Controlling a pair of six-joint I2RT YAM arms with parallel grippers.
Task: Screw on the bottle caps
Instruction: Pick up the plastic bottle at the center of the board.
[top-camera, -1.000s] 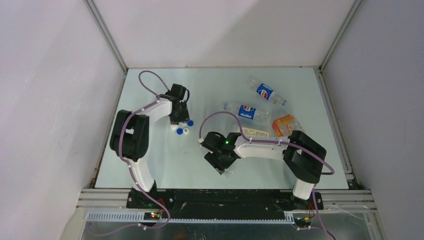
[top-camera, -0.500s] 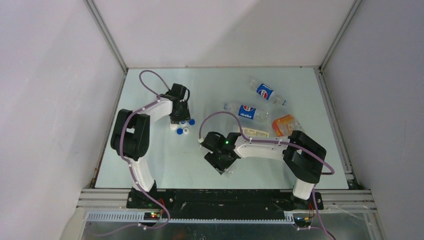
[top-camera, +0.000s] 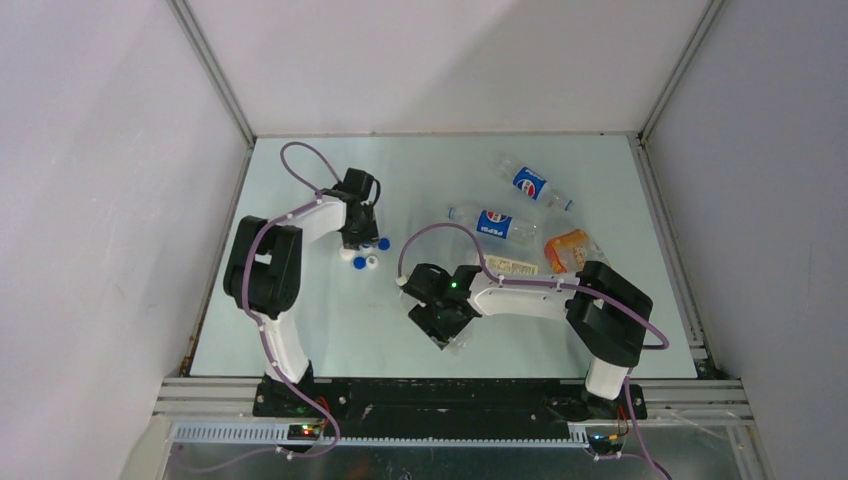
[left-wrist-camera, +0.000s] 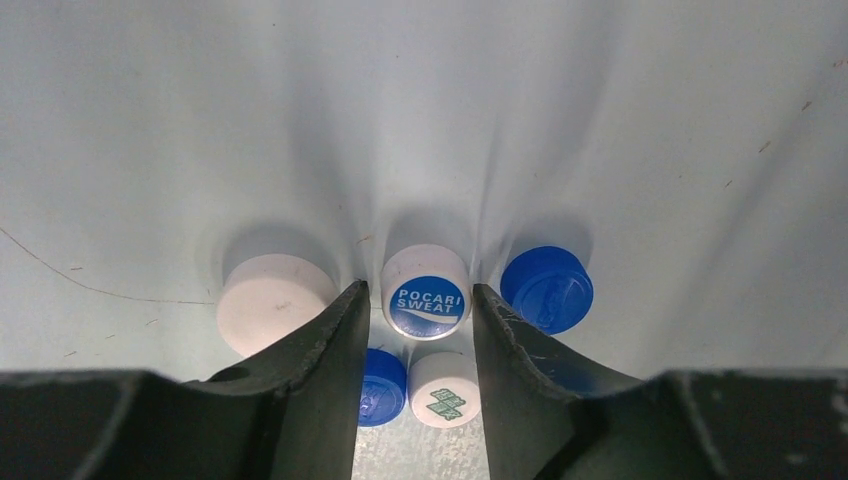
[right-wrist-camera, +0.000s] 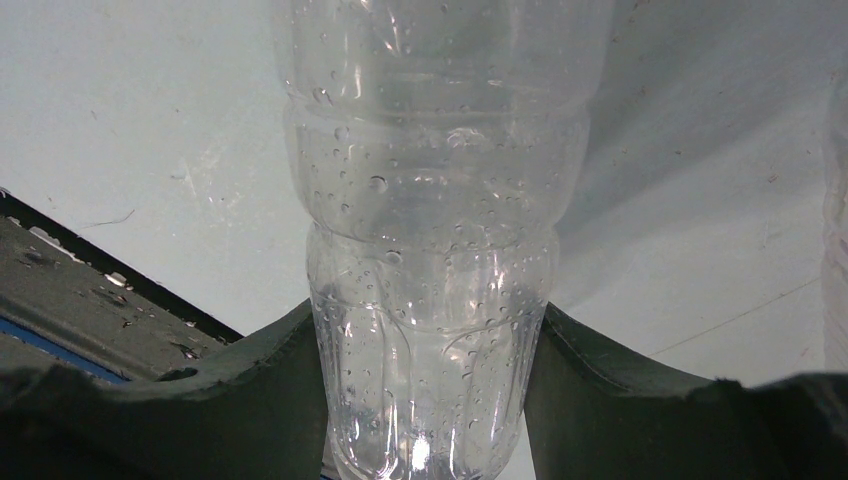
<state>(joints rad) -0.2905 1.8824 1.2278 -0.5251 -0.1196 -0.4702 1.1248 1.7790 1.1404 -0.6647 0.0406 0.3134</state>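
Left gripper (left-wrist-camera: 420, 296), jaws apart, straddles the blue-printed white cap (left-wrist-camera: 426, 302). A plain white cap (left-wrist-camera: 275, 303) and a blue cap (left-wrist-camera: 547, 288) crowd its fingers' outer sides, with bare table (left-wrist-camera: 420, 120) beyond. Right gripper (right-wrist-camera: 425, 335) clamps a clear bottle (right-wrist-camera: 430, 200) toward the table's near edge.

The clear ribbed plastic bottle (right-wrist-camera: 430, 300) is seen as glossy, beaded with droplets. The round blue plastic cap (left-wrist-camera: 547, 288) and plain white plastic cap (left-wrist-camera: 275, 302) are finished smooth; the pale tabletop (left-wrist-camera: 600, 120) is faintly scratched.
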